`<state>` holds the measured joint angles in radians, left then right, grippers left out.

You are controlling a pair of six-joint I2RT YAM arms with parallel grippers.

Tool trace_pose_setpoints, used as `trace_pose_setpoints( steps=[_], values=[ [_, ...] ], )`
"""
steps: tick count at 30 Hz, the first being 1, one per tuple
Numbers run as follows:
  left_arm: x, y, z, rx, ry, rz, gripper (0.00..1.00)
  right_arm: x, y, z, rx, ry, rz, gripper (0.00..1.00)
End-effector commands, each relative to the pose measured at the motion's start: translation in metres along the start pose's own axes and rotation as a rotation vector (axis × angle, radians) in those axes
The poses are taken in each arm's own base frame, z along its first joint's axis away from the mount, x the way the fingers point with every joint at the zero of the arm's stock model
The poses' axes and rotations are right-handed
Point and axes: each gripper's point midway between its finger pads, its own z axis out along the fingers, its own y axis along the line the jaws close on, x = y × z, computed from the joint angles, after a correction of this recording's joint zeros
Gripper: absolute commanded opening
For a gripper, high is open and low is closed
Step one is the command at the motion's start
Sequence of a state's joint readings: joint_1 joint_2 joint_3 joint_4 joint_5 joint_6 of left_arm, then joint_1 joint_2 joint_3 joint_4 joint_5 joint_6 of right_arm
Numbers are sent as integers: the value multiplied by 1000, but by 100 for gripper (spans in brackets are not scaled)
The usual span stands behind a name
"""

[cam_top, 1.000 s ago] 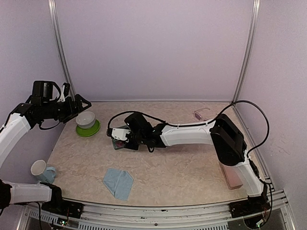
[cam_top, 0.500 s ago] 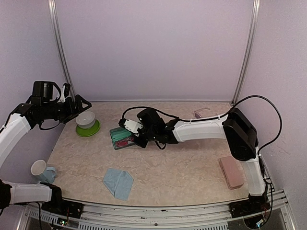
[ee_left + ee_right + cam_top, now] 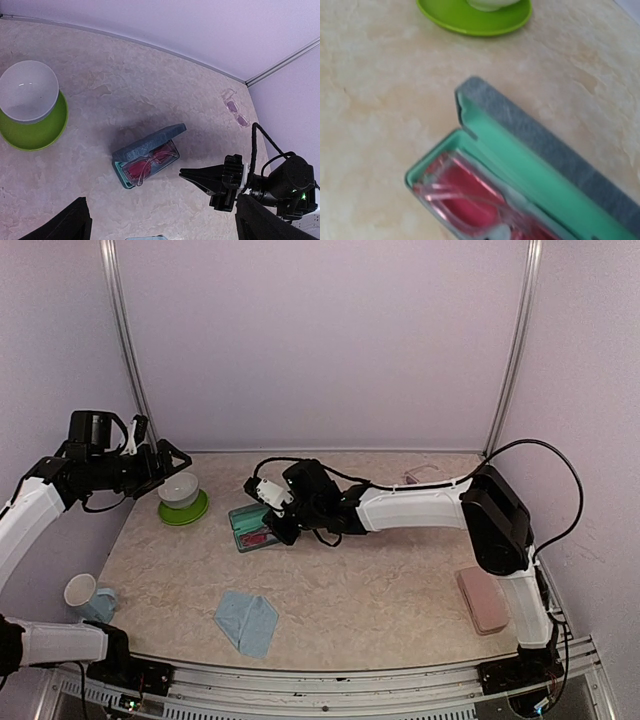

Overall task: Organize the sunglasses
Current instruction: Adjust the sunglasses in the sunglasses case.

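Left wrist view: pink sunglasses (image 3: 148,165) tucked in the open case (image 3: 150,142), right claw (image 3: 190,175) pressed together and empty, left claw (image 3: 165,225) spread, clear pair (image 3: 236,106) loose on the counter (image 3: 125,75)!

I'm seeing the marbled table (image 3: 380,590) carrying an open blue-grey case (image 3: 245,530) just ahead of my right gripper (image 3: 268,520). A green plate (image 3: 183,511) is sitting farther ahead and a blue cloth (image 3: 247,622) is lying off to its side. The pale sunglasses (image 3: 420,478) and pink case (image 3: 482,600) are resting well behind.
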<state>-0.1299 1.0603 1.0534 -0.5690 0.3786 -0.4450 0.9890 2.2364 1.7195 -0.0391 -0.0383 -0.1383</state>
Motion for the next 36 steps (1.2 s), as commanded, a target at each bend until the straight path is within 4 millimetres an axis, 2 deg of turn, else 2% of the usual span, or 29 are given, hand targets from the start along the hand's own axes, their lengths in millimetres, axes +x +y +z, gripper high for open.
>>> trace_pose_setpoints(
  steps=[1,17,36],
  values=[
    [0,0,-1,7,-5,13,98,0,6,15,-37,-9,53,5],
    [0,2,2,2,0,10,97,15,13,43,-101,5,133,2],
    [-3,3,7,-6,4,9,97,24,-5,63,-82,11,173,0]
  ],
)
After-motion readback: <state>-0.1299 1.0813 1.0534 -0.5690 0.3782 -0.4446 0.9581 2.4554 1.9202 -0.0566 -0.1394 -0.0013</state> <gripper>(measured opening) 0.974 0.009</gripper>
